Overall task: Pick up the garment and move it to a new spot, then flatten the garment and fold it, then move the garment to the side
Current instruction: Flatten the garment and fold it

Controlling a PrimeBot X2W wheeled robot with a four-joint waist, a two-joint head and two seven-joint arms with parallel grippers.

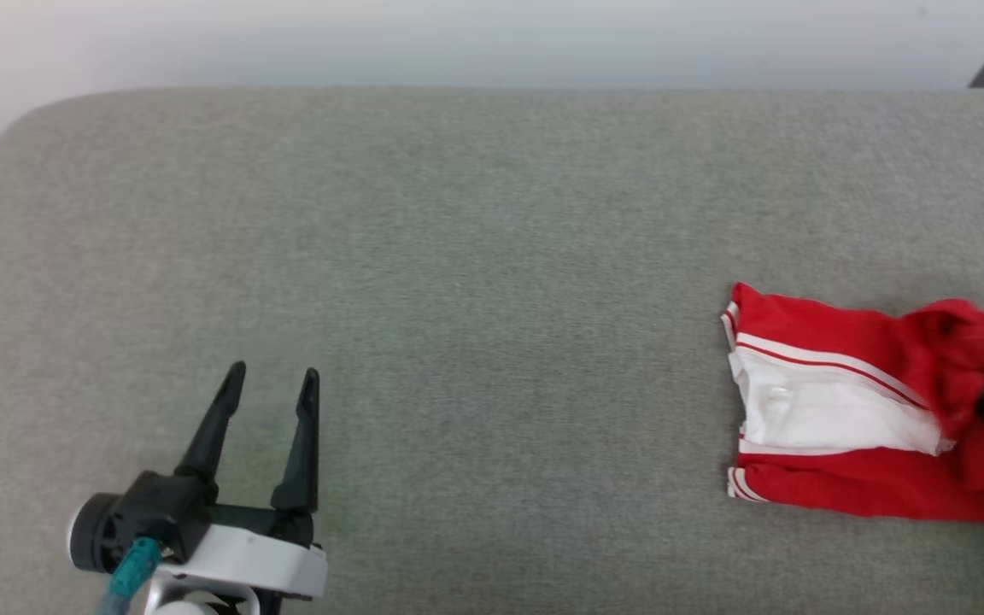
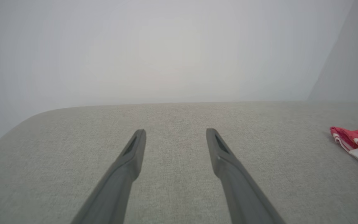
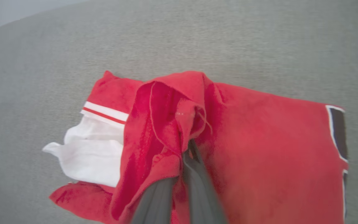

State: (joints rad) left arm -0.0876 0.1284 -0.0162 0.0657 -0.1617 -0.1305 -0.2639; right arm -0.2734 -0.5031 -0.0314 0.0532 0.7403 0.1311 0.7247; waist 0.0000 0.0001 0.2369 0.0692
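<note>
The right gripper point(image 3: 190, 147) is clamped on a raised fold of the red garment point(image 1: 842, 487), which lies bunched at the right side of a grey cushion point(image 1: 492, 239). The left gripper point(image 1: 273, 371) stands spread wide over bare fabric, well apart from it.

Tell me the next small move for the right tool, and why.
Probably carry the right tool left and down, laying the pinched fold over the white part. It is shut on a bunched ridge of the red garment, while most of the cloth lies on the grey cushion. The left tool stands open, well apart, so the right one alone has hold.
</note>
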